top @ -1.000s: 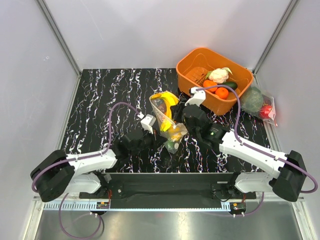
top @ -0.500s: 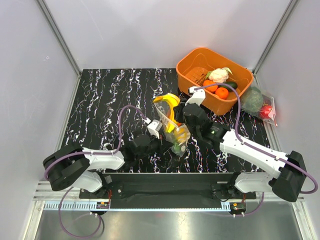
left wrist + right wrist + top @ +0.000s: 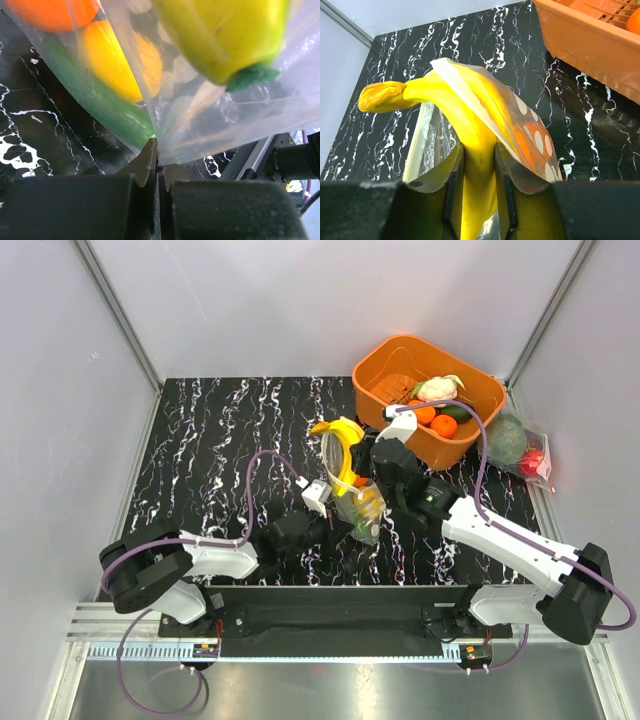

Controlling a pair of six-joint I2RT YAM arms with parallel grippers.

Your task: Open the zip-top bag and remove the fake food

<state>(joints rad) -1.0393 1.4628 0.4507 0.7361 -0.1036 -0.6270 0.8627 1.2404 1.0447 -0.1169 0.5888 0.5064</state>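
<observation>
The zip-top bag (image 3: 352, 502), clear with pale round dots, hangs between the two hands over the right-centre of the black marbled worktop (image 3: 200, 440), just in front of the orange basket (image 3: 400, 355). Its mouth points up and away from the arm bases. A yellow banana (image 3: 338, 433) sticks out of that mouth, its stalk end pointing left. In the right wrist view the right hand (image 3: 479, 155) is clamped on the banana's body, one finger on each side, with a dotted flap of the bag lying over the fruit. The left hand (image 3: 156, 150) has its fingers pressed together on the bag's lower edge. Through the plastic just above that pinch show an orange fruit (image 3: 50, 7), a yellow piece (image 3: 120, 65) and a long green vegetable (image 3: 100, 107). Compared with a second ago, the bag and banana have shifted right and toward the basket, the bag stands more upright, and the left arm has reached further right. In the basket lie a white cauliflower (image 3: 437, 390) and orange fruits. A second clear bag (image 3: 520, 445), holding a green ball, sits beside the basket at the right wall.
</observation>
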